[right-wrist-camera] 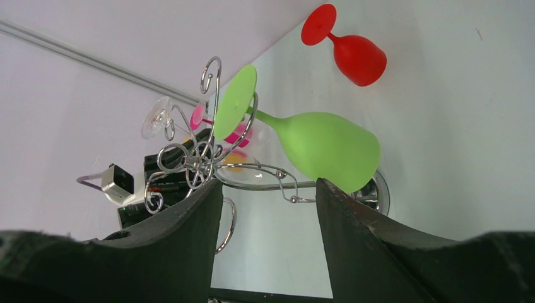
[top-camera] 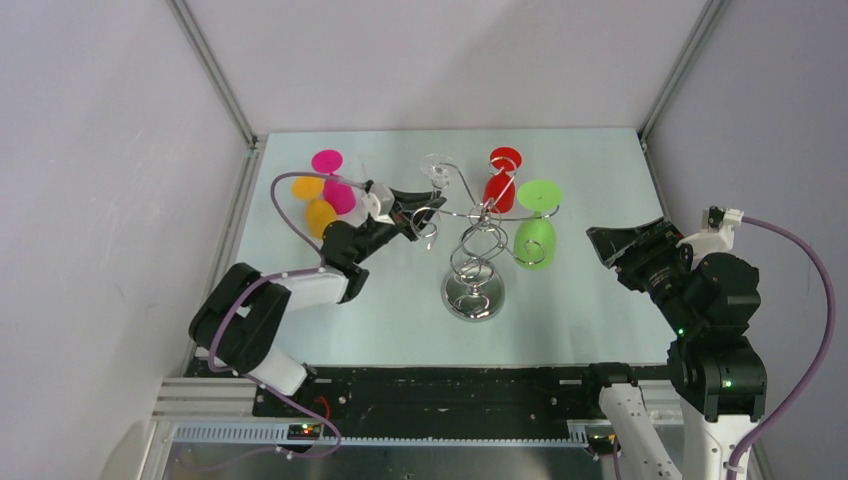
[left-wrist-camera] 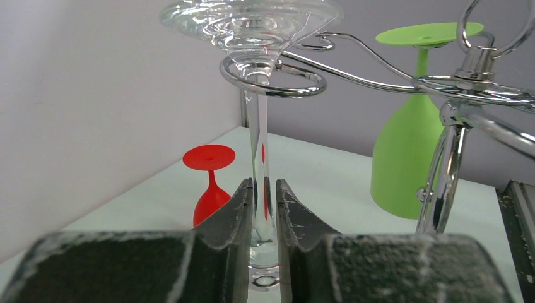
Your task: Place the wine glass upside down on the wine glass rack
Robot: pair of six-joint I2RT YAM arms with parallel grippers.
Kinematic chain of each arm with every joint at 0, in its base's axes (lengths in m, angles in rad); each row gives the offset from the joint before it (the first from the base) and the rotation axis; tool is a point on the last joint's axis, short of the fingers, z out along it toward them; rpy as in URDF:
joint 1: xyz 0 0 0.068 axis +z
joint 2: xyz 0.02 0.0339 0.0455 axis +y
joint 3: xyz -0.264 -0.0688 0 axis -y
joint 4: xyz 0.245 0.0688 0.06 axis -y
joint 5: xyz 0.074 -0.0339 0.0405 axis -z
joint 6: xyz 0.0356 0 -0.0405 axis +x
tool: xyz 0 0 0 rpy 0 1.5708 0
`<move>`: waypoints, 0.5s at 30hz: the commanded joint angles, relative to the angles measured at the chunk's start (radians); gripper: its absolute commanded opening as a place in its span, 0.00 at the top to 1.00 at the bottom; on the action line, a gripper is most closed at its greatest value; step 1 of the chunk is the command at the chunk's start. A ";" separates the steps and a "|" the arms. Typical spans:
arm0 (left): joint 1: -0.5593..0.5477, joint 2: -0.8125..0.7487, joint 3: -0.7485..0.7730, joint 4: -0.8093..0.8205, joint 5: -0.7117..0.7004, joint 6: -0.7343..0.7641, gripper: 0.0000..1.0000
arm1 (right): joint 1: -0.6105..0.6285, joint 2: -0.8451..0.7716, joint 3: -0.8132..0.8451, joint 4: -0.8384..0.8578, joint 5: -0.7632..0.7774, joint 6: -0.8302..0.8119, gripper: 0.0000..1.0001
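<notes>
Left end effector (left-wrist-camera: 265, 208) is narrow and clamped on the stem of the clear wine glass (left-wrist-camera: 259, 139). It grips low on the stem, near the bowel end, so the upper stem is free to pass into the hook.

The wine glass is inverted. Its stem is inside the curled arm (left-wrist-camera: 277, 79) of the wine glass rack (top-camera: 475, 255), with the foot directly above the curl. I can't tell whether it is seated on the wire or whether the weight is fully transferred. The bowl is hidden below the fingers in the wrist view.

The foot is wider than the curl gap, and that's what will hold the glass up.

The green glass (left-wrist-camera: 407, 158) hangs the same way on the far side of the rack. The red glass (left-wrist-camera: 211, 189) stands foot-up on the tabletop (top-camera: 580, 310) behind the rack.

Right end effector (right-wrist-camera: 268, 189) is wide and empty, well off to the right and clear of the rack.

My read is that the hang is nearly done. Next step should be a small lowering, then a slow release and a straight back-out, since a snag on the stem could tip the rack.
</notes>
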 commanded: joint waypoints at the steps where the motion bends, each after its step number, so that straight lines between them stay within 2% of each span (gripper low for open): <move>1: 0.000 -0.060 -0.010 0.104 0.013 0.009 1.00 | -0.002 -0.007 0.003 0.007 0.009 0.006 0.39; 15: -0.010 -0.051 -0.038 0.107 0.071 -0.005 1.00 | -0.002 -0.019 0.004 -0.001 0.012 0.007 0.39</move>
